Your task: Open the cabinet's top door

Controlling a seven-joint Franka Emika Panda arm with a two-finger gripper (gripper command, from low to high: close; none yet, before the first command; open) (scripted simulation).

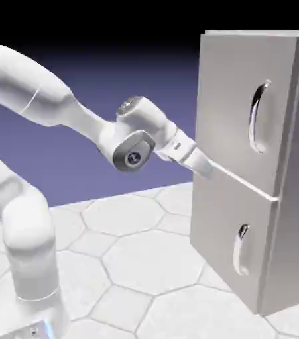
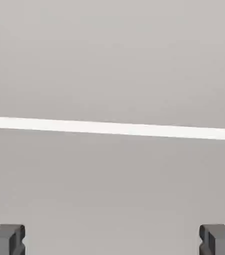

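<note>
the cabinet point(image 1: 244, 172) fills the right of the frame; its top door point(image 1: 235, 99) sits shut. the claw point(image 1: 208, 171), fingers spread and empty, meets the doors' left edge at mid-frame.

cabinet point(image 1: 244, 165): standing on the table point(image 1: 145, 258), right of the arm point(image 1: 52, 106)
top door point(image 1: 235, 106): sitting above the lower door point(image 1: 225, 245)
gripper point(image 1: 205, 169): pointing at the seam point(image 2: 112, 128) between both doors

Backdrop point(image 1: 112, 73): plain blue-violet, darkening to black toward its top. Below the backdrop, the table surface point(image 1: 145, 258) shows pale hexagonal tiling.
</note>
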